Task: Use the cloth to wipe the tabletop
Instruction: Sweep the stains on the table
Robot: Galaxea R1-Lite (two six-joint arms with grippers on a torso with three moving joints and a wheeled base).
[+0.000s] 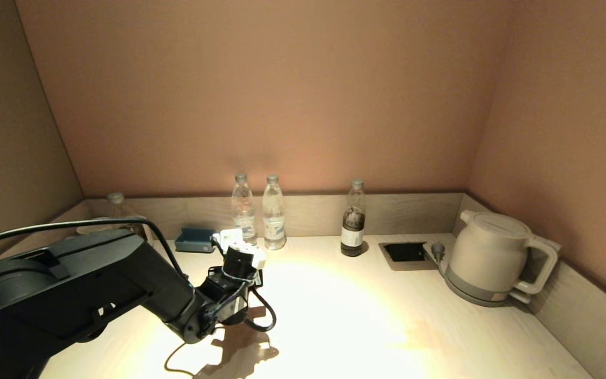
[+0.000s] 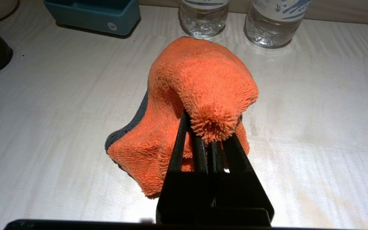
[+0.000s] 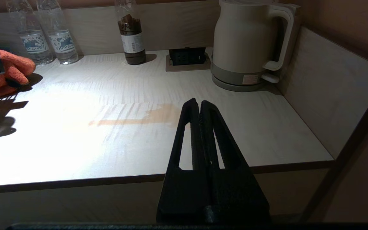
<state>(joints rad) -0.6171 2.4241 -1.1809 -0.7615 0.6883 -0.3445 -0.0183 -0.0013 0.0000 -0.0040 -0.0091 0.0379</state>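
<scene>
- Cloth (image 2: 200,80), orange and fluffy, is pinched in the left claw (image 2: 214,137), bunched against the table (image 2: 43,127) just ahead of the fingers.
- Two water bottles (image 2: 203,16) stand beyond it.
- Right claw (image 3: 200,107) hangs closed, empty, off the table's front edge.

1. You are looking at a dim room; one strong light from above is falling on the middle of the tabletop (image 1: 334,316) and washing out its wood grain there.
2. The walls are staying in a warm, dark shade, and the corners are fading toward brown.
3. The left arm (image 1: 87,295) is throwing a hard, dark shadow on the tabletop just below it in the head view.
4. In the left wrist view, the cloth (image 2: 196,95) is showing sharp fibres, while the water bottles (image 2: 267,25) behind are glinting.
5. The head view is bending straight edges near its borders.
6. In the right wrist view, the kettle (image 3: 248,44) is sitting in softer light.
</scene>
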